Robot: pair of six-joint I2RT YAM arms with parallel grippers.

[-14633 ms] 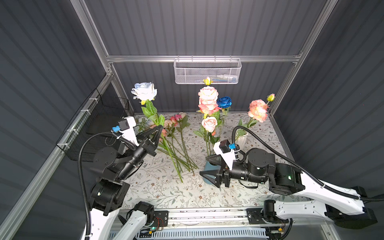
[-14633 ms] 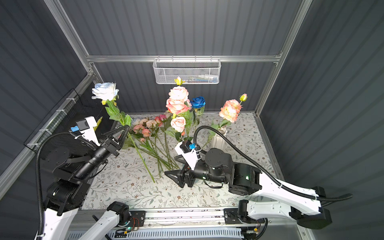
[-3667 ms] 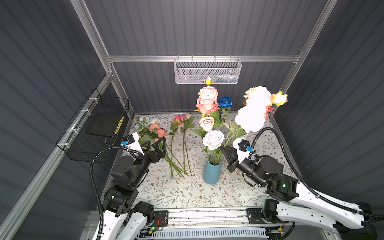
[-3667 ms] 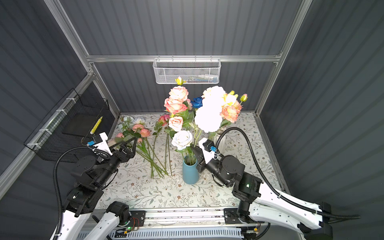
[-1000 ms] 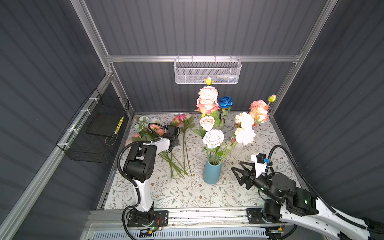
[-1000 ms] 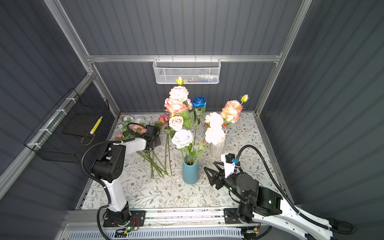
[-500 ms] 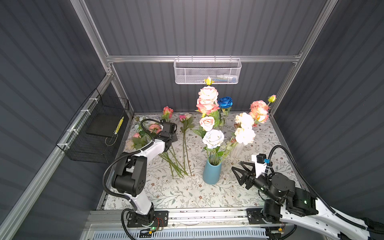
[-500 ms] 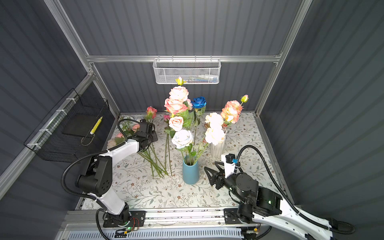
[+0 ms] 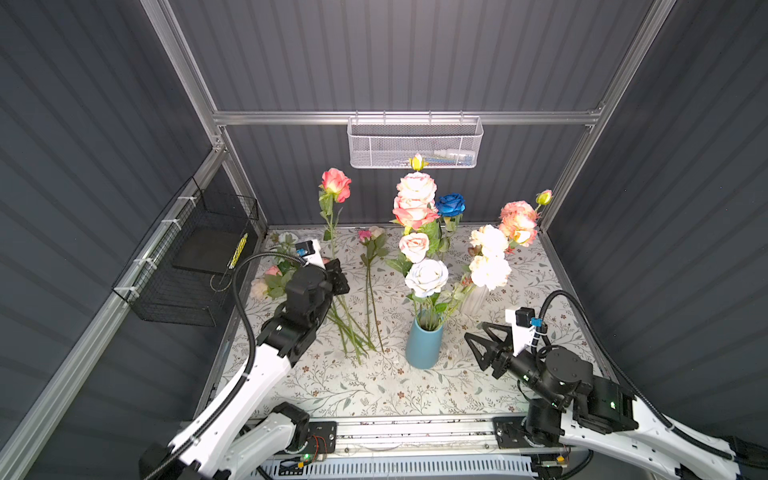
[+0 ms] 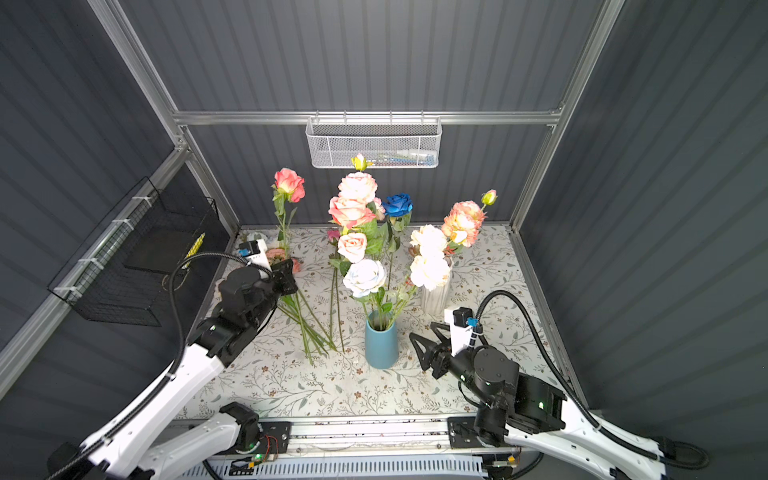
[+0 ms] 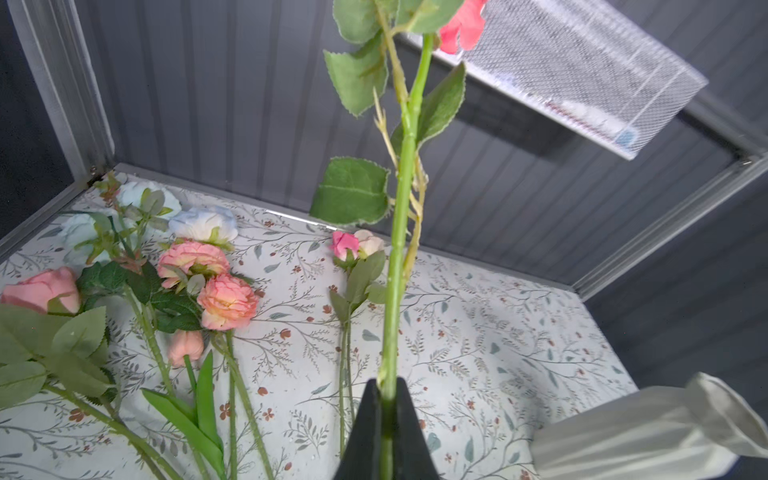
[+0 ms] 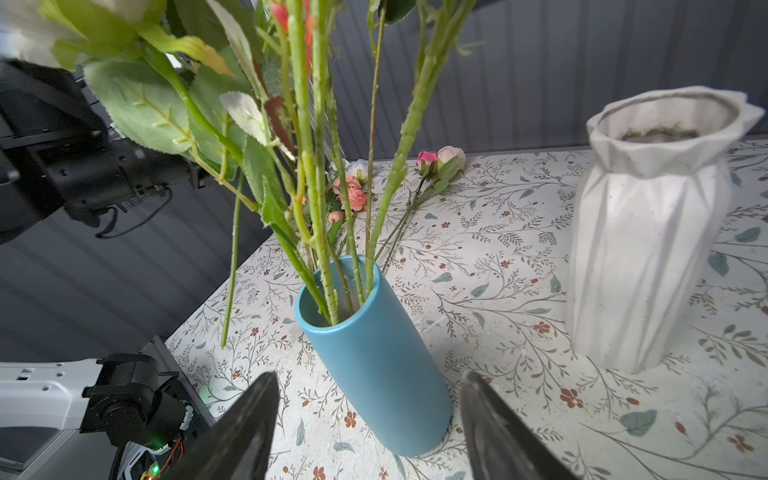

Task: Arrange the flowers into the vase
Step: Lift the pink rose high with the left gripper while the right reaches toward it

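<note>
Lifted off the table [image 9: 374, 386] within the last second: one coral-pink rose [image 9: 336, 189], now upright at the back left, its green stem pinched about halfway down between the pressed-together jaws of the left gripper [image 11: 386, 384]. Already placed: a bouquet [image 9: 426, 276] of pink, white, cream, peach and one deep blue bloom, stems in the blue vase [image 9: 422, 347]. The white vase [image 12: 648, 249] beside it looks empty, and the right gripper [image 9: 477, 332] hovers near, jaws spread, holding nothing. Outstanding, by my reckoning: the held rose and the loose flowers [image 11: 208, 291] lying left, perhaps a third.
</note>
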